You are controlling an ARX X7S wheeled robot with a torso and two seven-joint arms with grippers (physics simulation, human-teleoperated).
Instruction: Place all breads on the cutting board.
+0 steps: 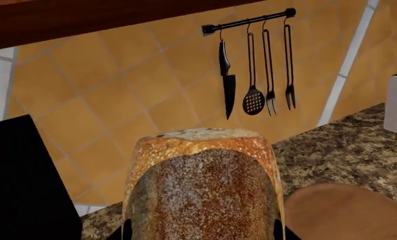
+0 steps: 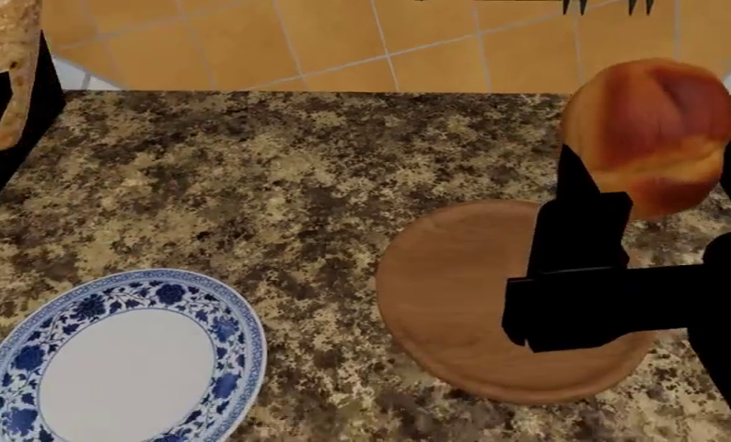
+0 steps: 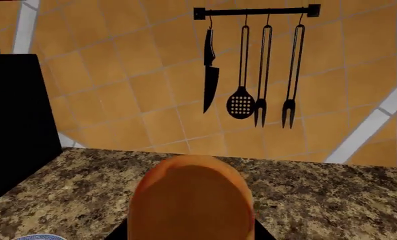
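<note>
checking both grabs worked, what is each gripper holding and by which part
Left gripper holds the seeded loaf by its lower end; right gripper holds the golden roll by its lower sides. Both are lifted off the counter.

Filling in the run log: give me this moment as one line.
left tool: shut on loaf, raised | right tool: shut on roll, above round disc | cutting board: in view
</note>
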